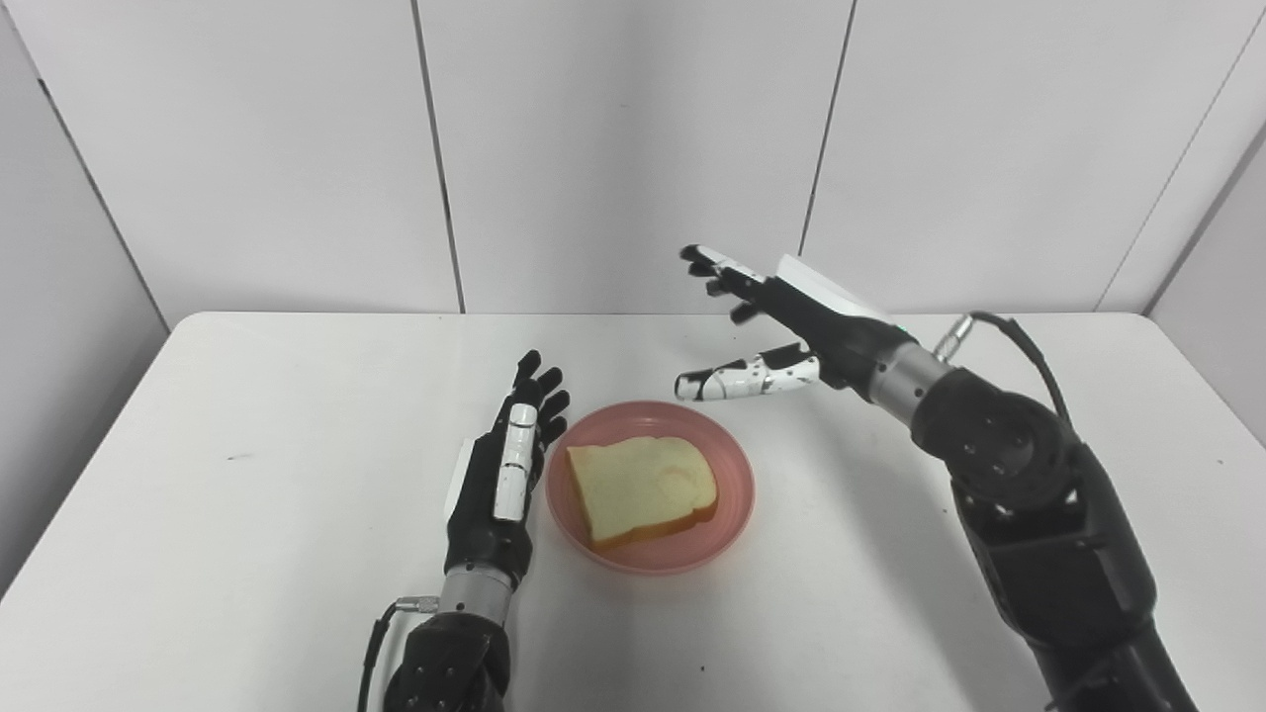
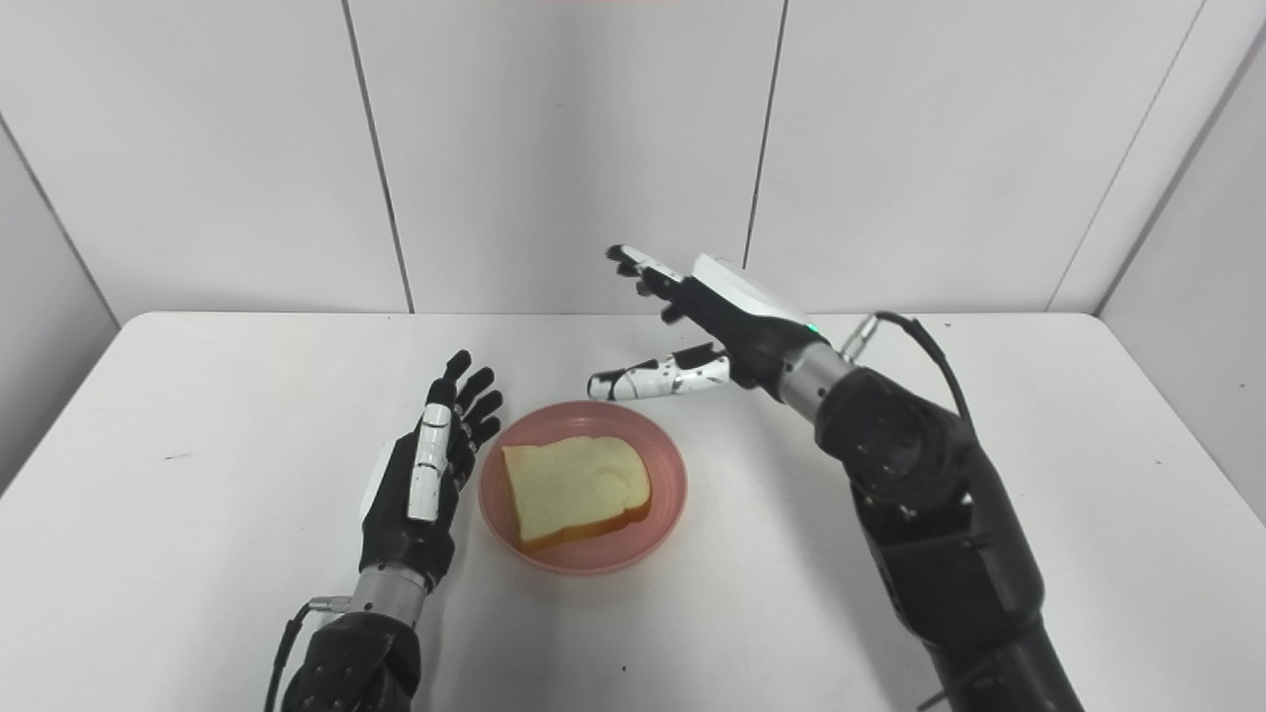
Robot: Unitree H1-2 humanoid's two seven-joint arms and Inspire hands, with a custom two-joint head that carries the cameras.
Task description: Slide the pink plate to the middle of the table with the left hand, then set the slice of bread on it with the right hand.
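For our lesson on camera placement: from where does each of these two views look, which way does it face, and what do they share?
Left eye view: on the head, facing down and forward at the table; both arms show, plate right of centre.
Right eye view: beside it, facing the same way; plate sits further left.
Shared: bread on the plate, left hand beside it, right hand raised and open.

Left hand (image 1: 504,475) low, fingers extended and together, pointing toward 12 o'clock, holding nothing. Right hand (image 1: 781,326) raised, fingers spread toward 9 o'clock, empty.
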